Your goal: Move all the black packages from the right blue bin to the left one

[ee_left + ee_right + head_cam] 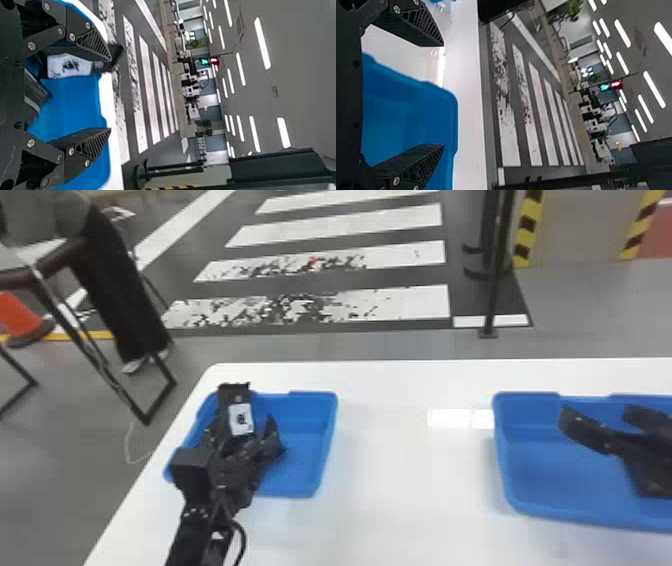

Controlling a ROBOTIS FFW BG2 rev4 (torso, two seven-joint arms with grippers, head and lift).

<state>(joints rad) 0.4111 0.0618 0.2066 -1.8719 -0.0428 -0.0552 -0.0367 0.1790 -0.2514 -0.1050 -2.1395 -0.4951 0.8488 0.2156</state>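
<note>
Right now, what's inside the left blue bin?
In the left blue bin: a black package with a white label, toward the far-left corner, and what looks like a second dark package. The left tool covers the near-left part; can't tell what's under it.

The left arm (192,535) is black and blocky, with a looping black cable (244,537) (and pale screws (204,514)).

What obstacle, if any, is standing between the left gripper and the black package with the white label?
Nothing visible stands between them. The left gripper is open at the left blue bin, and one finger partly overlaps the black package in the left wrist view.
</note>
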